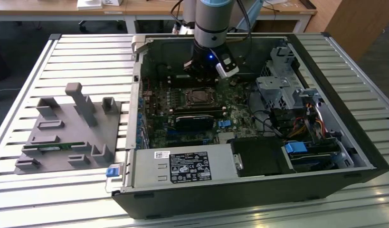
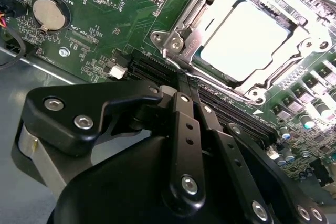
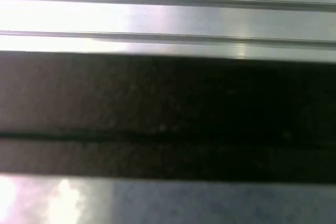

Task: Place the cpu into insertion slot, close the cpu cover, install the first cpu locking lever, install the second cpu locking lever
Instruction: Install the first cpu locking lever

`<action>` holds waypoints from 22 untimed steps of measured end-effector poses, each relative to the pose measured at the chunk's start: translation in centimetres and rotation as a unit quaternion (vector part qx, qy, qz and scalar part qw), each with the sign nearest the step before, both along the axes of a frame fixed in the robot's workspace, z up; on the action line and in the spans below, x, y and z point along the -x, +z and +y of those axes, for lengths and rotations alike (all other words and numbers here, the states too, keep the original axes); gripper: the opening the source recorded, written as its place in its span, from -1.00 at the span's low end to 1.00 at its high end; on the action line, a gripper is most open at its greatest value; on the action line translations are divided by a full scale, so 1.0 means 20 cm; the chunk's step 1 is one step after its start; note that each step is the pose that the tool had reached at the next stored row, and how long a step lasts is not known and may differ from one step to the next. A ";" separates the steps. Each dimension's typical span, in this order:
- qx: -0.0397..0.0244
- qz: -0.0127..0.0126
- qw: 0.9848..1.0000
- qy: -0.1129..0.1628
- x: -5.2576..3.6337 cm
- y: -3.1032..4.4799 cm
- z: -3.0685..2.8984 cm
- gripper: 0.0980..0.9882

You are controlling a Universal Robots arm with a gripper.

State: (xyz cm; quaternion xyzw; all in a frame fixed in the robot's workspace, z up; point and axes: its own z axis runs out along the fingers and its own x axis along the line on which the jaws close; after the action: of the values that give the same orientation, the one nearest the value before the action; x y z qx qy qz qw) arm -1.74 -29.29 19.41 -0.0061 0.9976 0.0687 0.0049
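- A slatted metal table (image 1: pixel 86 61) carried everything.
- An open computer case (image 1: pixel 359 156) lay on it.
- A grey fixture (image 1: pixel 67 133) sat beside the case, on the exterior view's left.

A slatted metal surface (image 1: pixel 86 52) of pale grey ribs spreads across the room's middle, catching soft, even light that gleams along its near edge at 6 o'clock. Beyond it, at 12 o'clock, stands a wooden desk (image 1: pixel 143 8) on white legs, with white boxes (image 1: pixel 99 4) resting on its top. At 2 o'clock a tall wooden panel (image 1: pixel 353 21) rises beside the desk. The dark floor (image 1: pixel 17 42) shows at 10 o'clock, and again at 3 o'clock past the surface's edge.
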 end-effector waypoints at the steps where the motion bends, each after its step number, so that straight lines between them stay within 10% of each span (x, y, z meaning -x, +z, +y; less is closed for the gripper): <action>1: 0.000 0.000 1.000 0.000 0.000 -0.001 0.000 -0.96; 22: -0.003 0.000 1.000 0.000 0.074 0.142 0.000 -0.96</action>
State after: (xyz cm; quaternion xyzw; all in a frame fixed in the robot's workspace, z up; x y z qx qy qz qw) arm -3.21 -29.28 22.25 -0.0061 0.9974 0.0713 0.0052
